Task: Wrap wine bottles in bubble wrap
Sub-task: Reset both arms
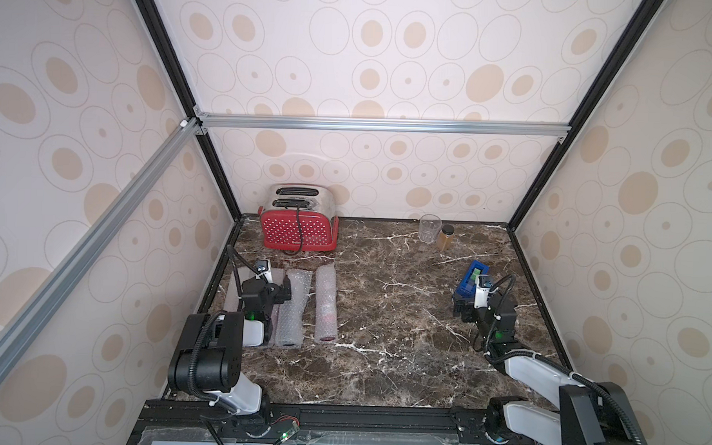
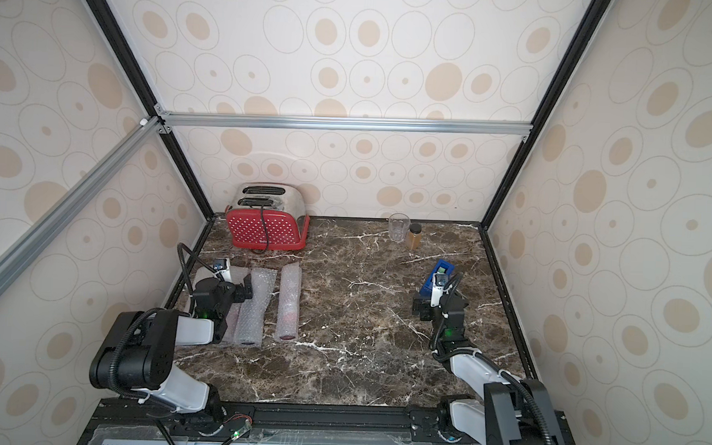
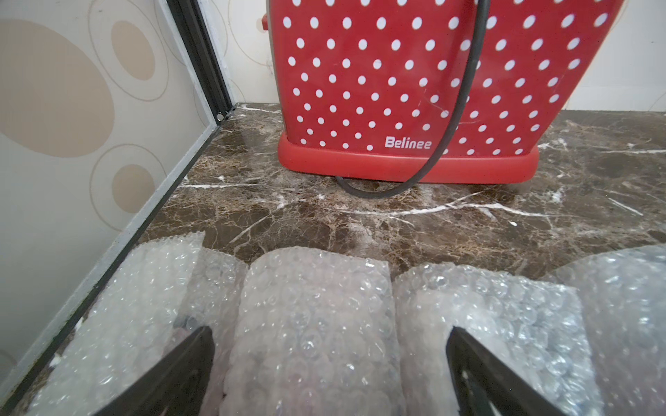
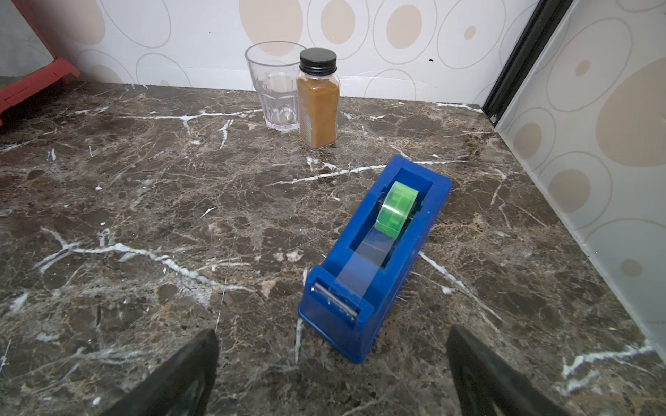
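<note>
While both arms hang low over the dark brown marble-patterned worktop [image 1: 383,314], the task's things lie in front of the red toaster with white dots and a shiny metal top [image 1: 297,229], on its side toward the robot's base. There the translucent whitish bubble wrap [image 1: 292,311] is rolled into long bundles, side by side, each pointing with one end at the toaster. In the bundle farthest to the right of this row, a small glass wine bottle [image 1: 327,312] shows as a red-pink shade through the plastic. The black left claw [image 3: 329,335] is spread wide in front of the toaster, one finger on each side of a bundle; if it touches the wrap, I cannot tell. The toaster's black cord [image 3: 465,90] hangs down its dotted face to the worktop. Well to the right of the toaster, the black right claw [image 4: 331,329] is also spread wide and holds nothing, just before a blue plastic tape dispenser with a green roll [image 4: 374,259]. Right of the toaster, at the back wall, a clear drinking glass [image 4: 275,86] stands just beside a short jar of amber-brown powder with a black lid [image 4: 319,101].
</note>
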Tool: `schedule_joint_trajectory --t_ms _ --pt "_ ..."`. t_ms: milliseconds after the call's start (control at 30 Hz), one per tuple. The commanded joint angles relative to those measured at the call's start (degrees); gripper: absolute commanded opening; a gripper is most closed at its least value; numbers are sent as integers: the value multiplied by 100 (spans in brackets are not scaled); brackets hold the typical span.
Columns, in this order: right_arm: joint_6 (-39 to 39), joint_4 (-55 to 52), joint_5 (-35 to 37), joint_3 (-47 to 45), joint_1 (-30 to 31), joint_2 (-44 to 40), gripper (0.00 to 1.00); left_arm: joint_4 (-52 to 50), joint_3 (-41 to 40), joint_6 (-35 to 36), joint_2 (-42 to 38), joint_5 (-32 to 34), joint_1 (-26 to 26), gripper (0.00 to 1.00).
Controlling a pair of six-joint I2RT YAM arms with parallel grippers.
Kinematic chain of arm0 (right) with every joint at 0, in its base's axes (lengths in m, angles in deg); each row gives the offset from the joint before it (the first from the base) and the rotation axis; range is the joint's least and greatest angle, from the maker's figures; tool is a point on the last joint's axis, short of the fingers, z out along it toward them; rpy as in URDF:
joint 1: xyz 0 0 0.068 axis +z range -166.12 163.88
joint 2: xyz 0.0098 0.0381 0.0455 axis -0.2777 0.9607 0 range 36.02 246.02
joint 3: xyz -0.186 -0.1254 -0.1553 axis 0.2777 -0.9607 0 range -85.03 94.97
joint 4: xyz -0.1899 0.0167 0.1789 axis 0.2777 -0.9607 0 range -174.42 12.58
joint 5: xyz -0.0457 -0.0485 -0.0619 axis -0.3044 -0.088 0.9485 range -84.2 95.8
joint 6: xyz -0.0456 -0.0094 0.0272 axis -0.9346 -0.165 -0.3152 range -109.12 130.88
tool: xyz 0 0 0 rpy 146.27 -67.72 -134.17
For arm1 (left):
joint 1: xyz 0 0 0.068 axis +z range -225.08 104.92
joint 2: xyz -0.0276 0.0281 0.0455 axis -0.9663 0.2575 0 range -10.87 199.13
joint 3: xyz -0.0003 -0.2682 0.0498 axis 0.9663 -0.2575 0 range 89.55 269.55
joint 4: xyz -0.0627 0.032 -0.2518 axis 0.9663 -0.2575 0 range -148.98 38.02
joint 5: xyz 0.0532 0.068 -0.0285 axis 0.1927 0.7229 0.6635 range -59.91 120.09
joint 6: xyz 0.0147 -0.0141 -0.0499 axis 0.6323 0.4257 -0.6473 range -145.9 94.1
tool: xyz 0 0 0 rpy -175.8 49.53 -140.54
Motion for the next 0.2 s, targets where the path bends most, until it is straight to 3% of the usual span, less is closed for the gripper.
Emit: schedule_joint_trajectory --t_ms 0,167 --pt "-9 204 -65 -32 -49 27 100 -74 184 49 -18 231 -91 99" --pt "27 230 -100 -76 -47 -47 100 -114 182 65 -46 317 -128 99"
